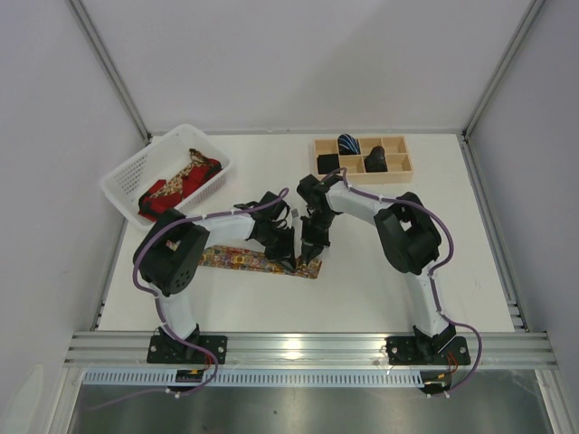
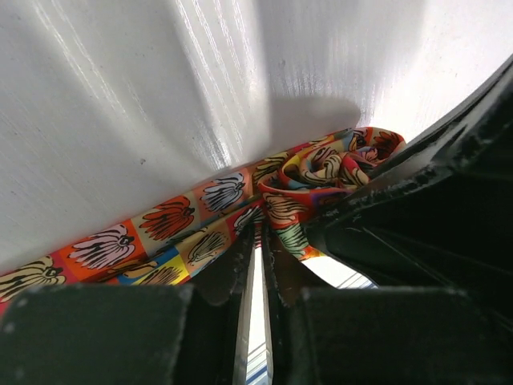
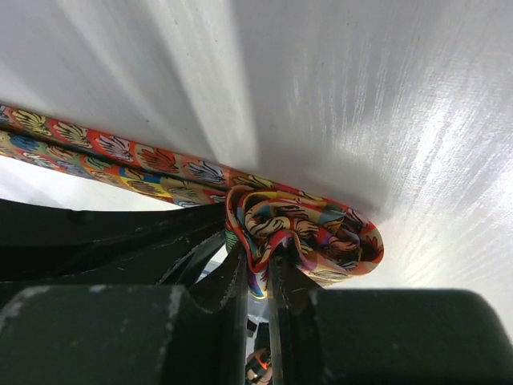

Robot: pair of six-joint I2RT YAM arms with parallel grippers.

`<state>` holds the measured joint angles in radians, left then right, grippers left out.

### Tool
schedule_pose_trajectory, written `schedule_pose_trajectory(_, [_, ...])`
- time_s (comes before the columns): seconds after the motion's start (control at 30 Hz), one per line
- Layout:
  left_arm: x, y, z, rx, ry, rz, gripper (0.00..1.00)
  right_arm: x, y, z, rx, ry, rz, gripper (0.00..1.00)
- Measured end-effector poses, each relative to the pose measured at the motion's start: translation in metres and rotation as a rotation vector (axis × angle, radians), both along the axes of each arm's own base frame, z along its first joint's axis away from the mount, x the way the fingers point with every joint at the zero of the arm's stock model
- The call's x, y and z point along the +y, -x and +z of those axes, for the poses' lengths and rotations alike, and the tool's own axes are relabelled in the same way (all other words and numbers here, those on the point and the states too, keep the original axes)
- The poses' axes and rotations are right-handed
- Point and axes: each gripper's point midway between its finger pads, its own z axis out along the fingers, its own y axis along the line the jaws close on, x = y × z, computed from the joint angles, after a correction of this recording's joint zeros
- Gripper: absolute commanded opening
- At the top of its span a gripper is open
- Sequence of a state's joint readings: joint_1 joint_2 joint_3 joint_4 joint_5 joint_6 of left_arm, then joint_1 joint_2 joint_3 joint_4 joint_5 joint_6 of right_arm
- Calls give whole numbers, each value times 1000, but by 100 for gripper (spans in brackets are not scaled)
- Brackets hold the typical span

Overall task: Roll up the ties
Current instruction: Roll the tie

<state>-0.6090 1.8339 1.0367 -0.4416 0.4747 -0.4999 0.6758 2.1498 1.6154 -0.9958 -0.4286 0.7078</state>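
The multicoloured patterned tie (image 1: 235, 259) lies flat on the white table, its right end wound into a loose roll (image 3: 317, 228). My left gripper (image 1: 288, 259) is shut on the tie's edge just left of the roll; in the left wrist view (image 2: 260, 234) the fingers show only a thin slit, with the roll (image 2: 337, 164) just beyond. My right gripper (image 1: 310, 253) is shut on the roll's near side, as the right wrist view (image 3: 258, 266) shows. The tie's unrolled length (image 3: 120, 148) runs off to the left. Both grippers stand close together, almost touching.
A white basket (image 1: 122, 172) at the back left holds red and gold ties (image 1: 176, 185). A wooden compartment box (image 1: 403, 167) at the back right holds a rolled blue-striped tie (image 1: 349, 145) and dark rolled ties (image 1: 375, 160). Metal rails run along the table's near edge.
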Motion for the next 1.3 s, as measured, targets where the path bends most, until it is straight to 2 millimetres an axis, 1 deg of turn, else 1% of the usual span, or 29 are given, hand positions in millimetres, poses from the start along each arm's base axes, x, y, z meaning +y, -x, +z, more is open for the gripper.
schedule_pose_trajectory(0.03, [0,0,0,0,1,0,13,1,0,0,0,-2,0,20])
schedule_pose_trajectory(0.13, [0,0,0,-2,2,0,13,3,-1,0,-4,-16,1,31])
schedule_pose_trajectory(0.2, [0,0,0,-2,2,0,13,7,-2,1,-11,-35,3,34])
schedule_pose_trajectory(0.23, [0,0,0,-3,2,0,13,9,-3,1,-13,-43,5,39])
schedule_pose_trajectory(0.33, [2,0,0,-3,0,4,13,9,4,-3,9,-67,12,43])
schedule_pose_trajectory(0.43, [4,1,0,-1,-2,4,13,11,11,-4,23,-113,18,44])
schedule_pose_trajectory(0.53, [6,3,1,-4,-3,5,13,13,16,-2,-5,-171,28,44])
schedule_pose_trajectory(0.67, [14,9,1,-10,-14,14,14,19,18,0,-40,-241,43,45])
schedule_pose_trajectory(0.9, [29,14,4,-13,-59,39,16,29,14,3,-119,-347,74,46])
schedule_pose_trajectory(1.0, [35,12,11,-30,-73,53,17,32,15,2,-130,-389,82,45])
schedule_pose_trajectory(1.17, [45,8,32,-74,-69,85,17,37,16,4,-147,-442,94,44])
schedule_pose_trajectory(1.27, [53,1,44,-97,-58,121,18,39,15,5,-158,-467,101,38])
schedule_pose_trajectory(1.3, [56,-1,47,-102,-55,133,18,40,15,5,-160,-473,102,34])
